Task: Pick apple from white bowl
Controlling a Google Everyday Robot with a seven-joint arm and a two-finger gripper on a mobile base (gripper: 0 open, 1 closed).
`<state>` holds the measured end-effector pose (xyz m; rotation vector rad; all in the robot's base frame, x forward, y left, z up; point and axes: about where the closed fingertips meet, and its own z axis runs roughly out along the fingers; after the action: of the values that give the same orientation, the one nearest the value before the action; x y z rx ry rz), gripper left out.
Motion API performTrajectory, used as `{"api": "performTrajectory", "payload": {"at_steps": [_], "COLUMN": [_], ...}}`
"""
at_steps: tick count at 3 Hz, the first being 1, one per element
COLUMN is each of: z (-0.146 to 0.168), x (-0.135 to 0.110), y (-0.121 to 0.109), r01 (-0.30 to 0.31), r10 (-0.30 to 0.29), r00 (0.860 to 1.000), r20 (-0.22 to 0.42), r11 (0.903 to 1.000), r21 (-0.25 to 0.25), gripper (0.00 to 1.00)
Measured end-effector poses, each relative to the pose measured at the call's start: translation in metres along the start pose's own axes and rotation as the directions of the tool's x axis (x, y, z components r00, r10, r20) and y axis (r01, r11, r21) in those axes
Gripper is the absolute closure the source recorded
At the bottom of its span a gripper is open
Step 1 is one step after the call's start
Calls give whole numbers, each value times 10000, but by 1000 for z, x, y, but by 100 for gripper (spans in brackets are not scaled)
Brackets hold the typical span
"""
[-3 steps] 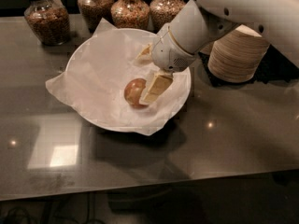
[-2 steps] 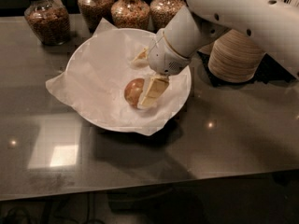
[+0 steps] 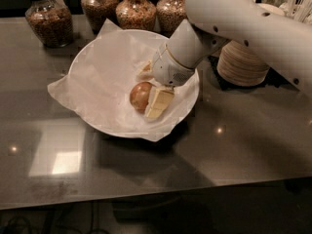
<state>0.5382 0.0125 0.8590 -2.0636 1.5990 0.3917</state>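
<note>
The apple (image 3: 140, 95), small, reddish-brown and glossy, lies inside the white bowl (image 3: 92, 57) on its crinkled paper lining, right of centre. My gripper (image 3: 151, 87) reaches down into the bowl from the right on the white arm. Its fingers are spread. One cream fingertip (image 3: 158, 103) sits against the apple's right side and the other (image 3: 145, 71) stands just above the apple. The apple rests on the paper and is not lifted.
Several glass jars of grain (image 3: 48, 18) stand along the back edge. A stack of small paper bowls (image 3: 242, 61) is right of the white bowl, under my arm. The dark glossy table (image 3: 219, 145) stretches in front.
My arm has shifted slightly lower and closer over the bowl. The apple stays in nearly the same place and the fingers have moved lower around it.
</note>
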Motion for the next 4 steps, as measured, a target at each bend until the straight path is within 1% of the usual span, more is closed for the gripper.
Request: {"api": "performTrajectory", "payload": {"at_steps": [1,2,4], "z": [9,12,12], "x": [7,9,9], "y": [2,2,2], "r01": [-116,-163,-161], "r10": [114,161,159], "r00": [9999,9998,9998], "r20": [-67,-76,-76], "r11": [9998,9996,9996], "r21": [-184,-248,-250], "gripper": [30,38,85]}}
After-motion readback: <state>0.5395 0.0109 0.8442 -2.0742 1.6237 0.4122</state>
